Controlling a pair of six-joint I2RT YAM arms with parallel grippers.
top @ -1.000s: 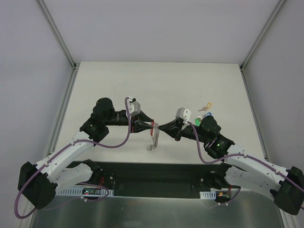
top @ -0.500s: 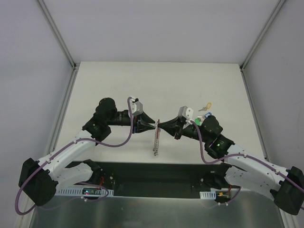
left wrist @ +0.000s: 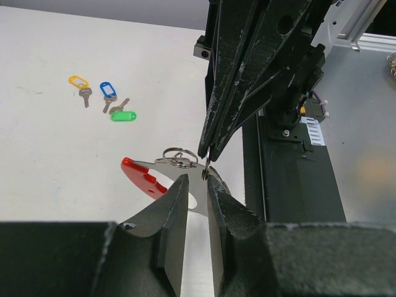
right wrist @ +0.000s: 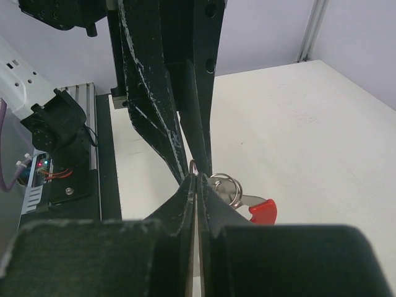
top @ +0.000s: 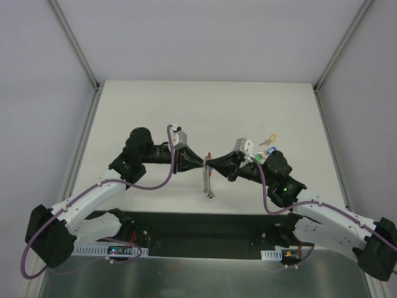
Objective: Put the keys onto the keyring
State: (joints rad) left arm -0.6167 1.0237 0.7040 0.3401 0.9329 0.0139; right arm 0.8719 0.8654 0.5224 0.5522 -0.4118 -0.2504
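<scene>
The keyring [top: 208,180], a grey metal piece with a red end and a hanging chain, is held up between both grippers at mid-table. My left gripper [top: 202,164] is still slightly open, closing on the keyring. The red end [left wrist: 139,176] and its split rings [left wrist: 179,158] stick out beyond the fingers. My right gripper [top: 211,164] meets it tip to tip and is shut on a small ring [right wrist: 193,167] of the keyring. The yellow key [left wrist: 79,83], blue key [left wrist: 108,93] and green key [left wrist: 122,116] lie together on the table, behind the right arm in the top view [top: 270,140].
The black base plate [top: 198,226] with both arm mounts runs along the near edge. Metal frame posts [top: 80,56] bound the white table at the left and right. The right wrist camera body [top: 245,146] hangs close to the keys.
Both gripper tips have barely moved and stayed together. The hanging chain has swung from below and left of the tips to below and right of them. The keys have not moved.
</scene>
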